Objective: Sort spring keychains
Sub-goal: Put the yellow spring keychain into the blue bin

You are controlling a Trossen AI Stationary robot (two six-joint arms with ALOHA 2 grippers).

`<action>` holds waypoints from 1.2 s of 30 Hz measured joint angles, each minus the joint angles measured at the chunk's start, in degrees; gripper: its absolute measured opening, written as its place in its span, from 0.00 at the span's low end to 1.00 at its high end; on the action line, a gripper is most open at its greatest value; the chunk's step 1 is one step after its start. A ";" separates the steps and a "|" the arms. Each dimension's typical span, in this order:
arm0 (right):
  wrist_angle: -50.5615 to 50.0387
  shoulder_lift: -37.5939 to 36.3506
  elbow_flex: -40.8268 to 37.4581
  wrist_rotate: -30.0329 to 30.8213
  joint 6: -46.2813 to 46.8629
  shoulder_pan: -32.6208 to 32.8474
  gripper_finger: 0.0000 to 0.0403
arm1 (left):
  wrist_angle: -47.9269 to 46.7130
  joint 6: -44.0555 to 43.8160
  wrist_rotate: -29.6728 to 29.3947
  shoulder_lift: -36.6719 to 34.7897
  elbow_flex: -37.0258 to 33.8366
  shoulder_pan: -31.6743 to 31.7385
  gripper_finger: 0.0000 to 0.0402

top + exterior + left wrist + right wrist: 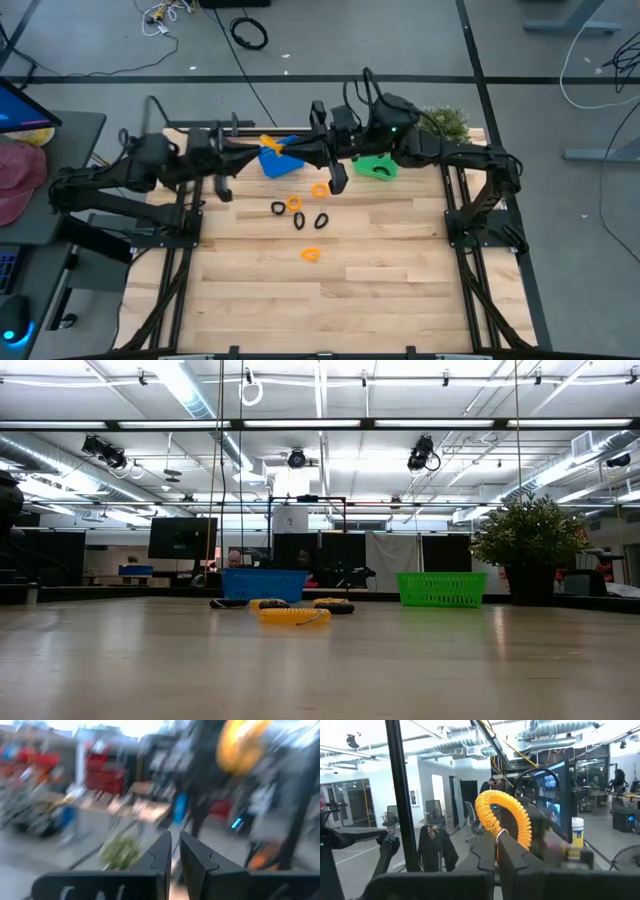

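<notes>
Landmark: blue basket [276, 160], far side of the wooden table [380, 270].

Around it: green basket [377, 167] to its right along the same far edge, a potted plant [447, 122] further right at the table's far corner. The low view shows both baskets upright on the table, apart from each other, with the plant beyond the green one.

Right gripper [496, 851]: raised, reaching across toward the blue basket. Fingers closed on an orange spring keychain [503, 817], pinching the coil's lower part; the loop stands up above the fingertips. In the high view an orange shape [270, 144] sits at the blue basket's far rim where the two arms meet; cannot tell if it is this same keychain.

Left gripper [173, 852]: to the left of the blue basket, lifted off the table. Fingers nearly together with a thin gap; nothing seen between them. Its wrist view is badly smeared; an orange blob farther off cannot be made out.

Loose keychains on the table, nearer the viewer than the blue basket: an orange one [320, 189] beside a dark arm tip, a black one [278, 208] touching or just beside an orange one [294, 203], two black ones [299, 221] [321, 220] just below, and a lone orange one [311, 254] nearest the viewer.

Obstruction: both arms cross over the baskets, partly hiding the insides of both.
</notes>
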 joint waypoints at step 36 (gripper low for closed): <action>-1.93 3.52 -0.04 -2.03 4.00 0.46 0.00 | 16.49 1.19 15.06 5.23 -0.02 0.29 0.36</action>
